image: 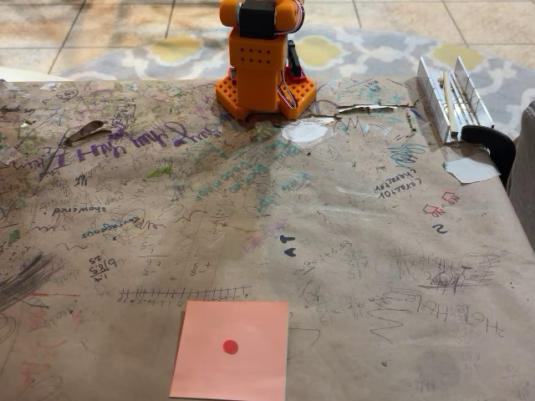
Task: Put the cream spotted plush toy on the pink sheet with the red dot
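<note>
The pink sheet with the red dot [231, 349] lies flat near the front edge of the scribbled brown paper table cover, a little left of centre. Nothing rests on it. The cream spotted plush toy is out of view. The orange arm's base [264, 68] stands at the far middle of the table; its upper part runs out of the top of the picture, so the gripper is out of the frame.
A white paper scrap [304, 132] lies just in front of the arm's base, and another white scrap [470, 170] at the right. A metal clamp rail [451, 93] and a black clamp [491, 144] sit at the far right edge.
</note>
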`<state>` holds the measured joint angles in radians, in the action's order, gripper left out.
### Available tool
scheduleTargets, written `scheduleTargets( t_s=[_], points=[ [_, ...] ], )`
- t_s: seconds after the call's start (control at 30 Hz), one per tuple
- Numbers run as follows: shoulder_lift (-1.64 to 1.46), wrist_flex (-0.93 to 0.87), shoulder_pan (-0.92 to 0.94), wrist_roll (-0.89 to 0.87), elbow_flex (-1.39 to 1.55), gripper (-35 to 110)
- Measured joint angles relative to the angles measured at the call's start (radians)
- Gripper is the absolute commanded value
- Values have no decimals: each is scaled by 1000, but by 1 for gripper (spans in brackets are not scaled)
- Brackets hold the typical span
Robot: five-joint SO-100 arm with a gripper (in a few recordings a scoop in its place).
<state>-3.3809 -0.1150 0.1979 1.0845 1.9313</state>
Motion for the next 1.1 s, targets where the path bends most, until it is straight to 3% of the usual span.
scheduleTargets(
  t_s=[0.13,0.23,0.7,0.87,0.97,1.03,1.1],
  points=[
    [0,-54,-26,285,-21,0],
    [0,-55,-37,385,-60,0],
    [-21,-144,-101,514,-221,0],
    [-20,-86,-100,555,49,13],
    [11,117,-92,657,388,20],
    [61,304,-84,706,661,35],
    [87,440,-80,733,943,37]
  ],
)
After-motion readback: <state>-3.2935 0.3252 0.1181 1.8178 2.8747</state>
